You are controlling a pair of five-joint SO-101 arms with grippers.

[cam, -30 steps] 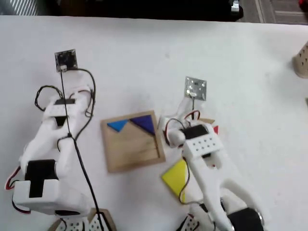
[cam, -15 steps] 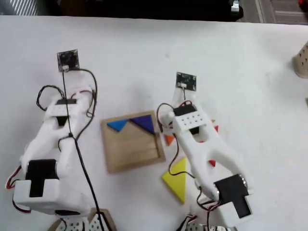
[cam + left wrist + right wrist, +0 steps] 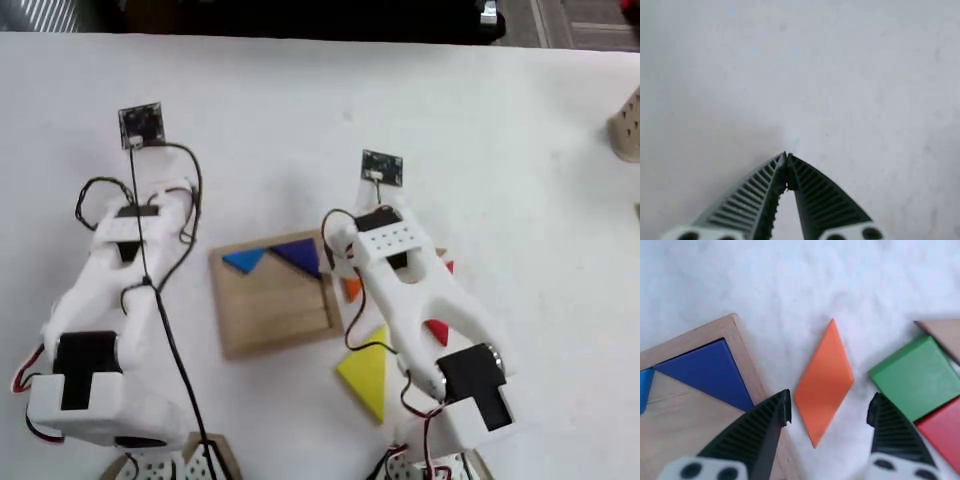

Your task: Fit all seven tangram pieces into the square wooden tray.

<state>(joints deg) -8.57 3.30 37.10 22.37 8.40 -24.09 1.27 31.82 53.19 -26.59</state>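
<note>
The square wooden tray lies on the white bench between the two arms. Two pieces are seated along its far edge: a light blue triangular piece and, touching it, a dark blue triangular piece set into the corner nearest the right arm. The greater part of the tray's floor is seen as bare wood.

An orange parallelogram piece lies flat on the bench just beside the tray's outer rim, parted from it by a narrow strip of white. The right claw is held open above it. One finger is seen over the tray's rim and the other over the gap on the far side of the piece, and nothing is gripped. Beyond that gap a green square piece is seen, edge to edge with a red piece and met at one corner by a tan piece. A yellow triangular piece lies nearer the right arm's base, partly covered by the arm.

The left claw is closed with its tips meeting, empty, above the bench, well apart from the tray.
</note>
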